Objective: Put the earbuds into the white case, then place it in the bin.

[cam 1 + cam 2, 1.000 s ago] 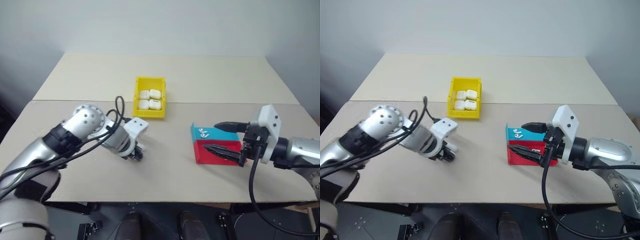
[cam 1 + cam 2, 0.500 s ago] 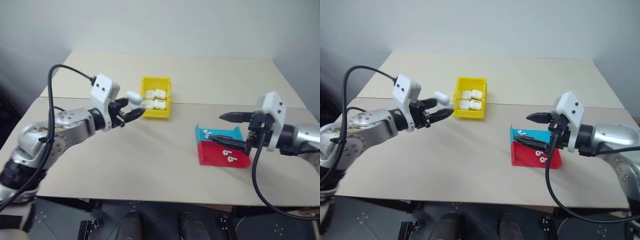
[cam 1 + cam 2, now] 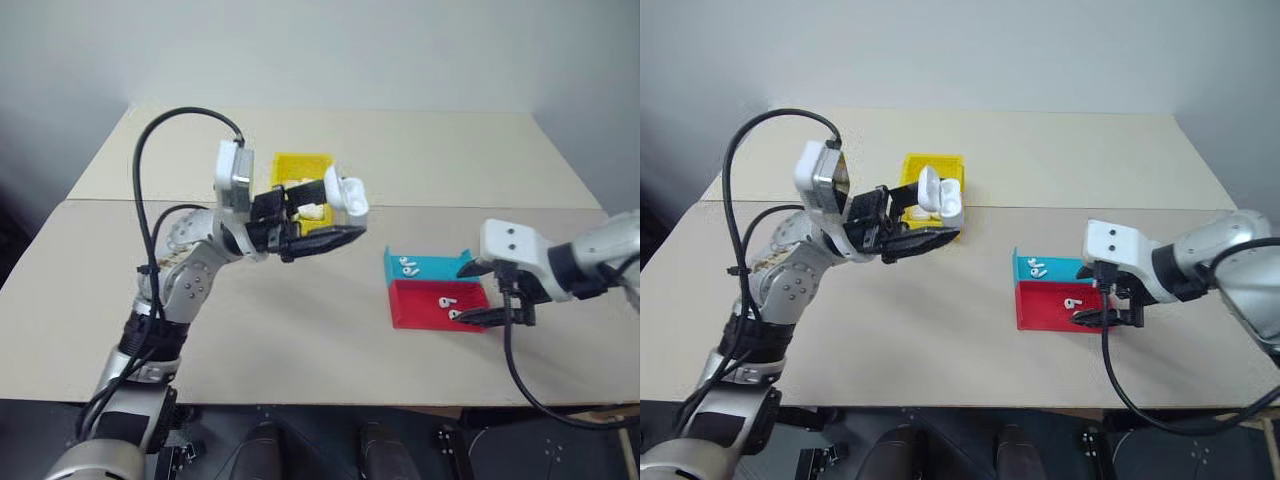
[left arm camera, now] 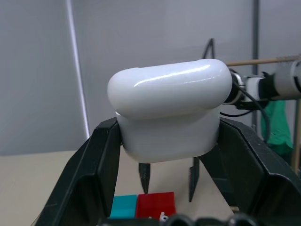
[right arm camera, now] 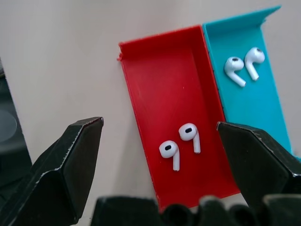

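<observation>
Left eye view gives you the left gripper [image 3: 335, 215] raised above the desk [image 3: 300, 330], its fingers clenched on the white case [image 3: 346, 194], which sits up in the air in front of the bin [image 3: 300, 165]. The bin stands farther back on the desk with more white cases inside. On your right, the right gripper [image 3: 482, 292] hangs over the near end of the teal-and-red tray [image 3: 420, 310], fingers spread wide with nothing between them.

Left wrist view shows you the white case [image 4: 169, 113] pinched between the two black fingers [image 4: 89, 174], its lid open.

Right wrist view looks straight down on the tray [image 5: 155, 70]: the earbuds [image 5: 181, 143] lie as a pair in the red half, and a second pair [image 5: 244, 65] lies in the teal half. The fingers [image 5: 66, 160] stand apart on either side, touching neither pair.
</observation>
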Robot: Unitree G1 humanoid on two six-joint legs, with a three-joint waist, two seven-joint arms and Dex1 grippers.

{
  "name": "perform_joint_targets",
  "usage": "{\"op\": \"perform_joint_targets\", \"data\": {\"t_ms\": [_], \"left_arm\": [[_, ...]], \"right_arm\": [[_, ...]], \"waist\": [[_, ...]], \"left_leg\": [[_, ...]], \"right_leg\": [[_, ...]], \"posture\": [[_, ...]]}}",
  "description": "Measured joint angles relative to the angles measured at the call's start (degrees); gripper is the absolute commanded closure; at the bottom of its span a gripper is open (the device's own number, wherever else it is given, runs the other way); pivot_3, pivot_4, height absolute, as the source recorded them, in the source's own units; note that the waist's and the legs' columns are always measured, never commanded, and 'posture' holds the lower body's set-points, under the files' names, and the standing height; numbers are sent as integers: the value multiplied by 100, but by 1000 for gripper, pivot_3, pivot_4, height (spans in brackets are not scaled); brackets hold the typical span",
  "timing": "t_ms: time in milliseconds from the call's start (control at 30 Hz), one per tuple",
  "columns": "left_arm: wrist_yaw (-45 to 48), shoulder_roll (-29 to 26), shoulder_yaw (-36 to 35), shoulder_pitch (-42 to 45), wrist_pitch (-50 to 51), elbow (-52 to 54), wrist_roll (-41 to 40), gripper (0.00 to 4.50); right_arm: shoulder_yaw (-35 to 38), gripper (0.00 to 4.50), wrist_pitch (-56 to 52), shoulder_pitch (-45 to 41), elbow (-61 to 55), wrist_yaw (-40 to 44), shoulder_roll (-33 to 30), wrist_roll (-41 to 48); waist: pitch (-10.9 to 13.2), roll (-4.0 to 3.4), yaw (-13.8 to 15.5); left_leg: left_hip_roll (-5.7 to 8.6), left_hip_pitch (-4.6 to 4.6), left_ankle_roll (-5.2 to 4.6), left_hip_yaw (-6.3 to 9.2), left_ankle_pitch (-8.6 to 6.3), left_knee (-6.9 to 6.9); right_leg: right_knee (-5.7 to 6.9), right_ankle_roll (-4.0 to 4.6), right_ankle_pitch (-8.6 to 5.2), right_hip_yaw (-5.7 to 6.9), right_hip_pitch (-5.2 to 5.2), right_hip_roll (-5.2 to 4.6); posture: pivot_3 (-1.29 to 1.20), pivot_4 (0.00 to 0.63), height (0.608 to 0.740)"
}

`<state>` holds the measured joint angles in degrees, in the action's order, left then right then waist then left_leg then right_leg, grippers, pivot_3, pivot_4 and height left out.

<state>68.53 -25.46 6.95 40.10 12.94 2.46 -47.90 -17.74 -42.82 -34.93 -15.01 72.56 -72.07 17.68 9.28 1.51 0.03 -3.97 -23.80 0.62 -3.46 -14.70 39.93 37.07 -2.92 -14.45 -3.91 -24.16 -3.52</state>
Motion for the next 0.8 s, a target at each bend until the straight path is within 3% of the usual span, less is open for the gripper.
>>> {"op": "perform_joint_targets", "data": {"t_ms": [67, 200, 800], "left_arm": [[176, 88, -18, -49, -23, 2, 80, 1652], [336, 118, -35, -356, 97, 149, 86, 1652], [75, 316, -128, -553, 362, 584, 291, 1652]], "right_arm": [[-313, 0, -158, -200, 150, 83, 124, -292], [-598, 865, -324, -304, 309, 183, 287, -638], [-988, 865, -282, -269, 961, 226, 827, -1624]], "waist": [[0, 0, -11], [0, -1, -11], [0, -1, 7]], "left_leg": [[0, -1, 0, 0, 0, 0], [-2, -2, -3, 1, -1, -1], [-1, 0, -3, 1, -1, 2]], "right_leg": [[-1, 0, 0, -1, 0, -1], [-1, -1, 0, -1, -4, 0], [1, -1, 0, -1, -2, 0]], "posture": [[0, 150, 740], [0, 150, 740], [0, 150, 740]]}}
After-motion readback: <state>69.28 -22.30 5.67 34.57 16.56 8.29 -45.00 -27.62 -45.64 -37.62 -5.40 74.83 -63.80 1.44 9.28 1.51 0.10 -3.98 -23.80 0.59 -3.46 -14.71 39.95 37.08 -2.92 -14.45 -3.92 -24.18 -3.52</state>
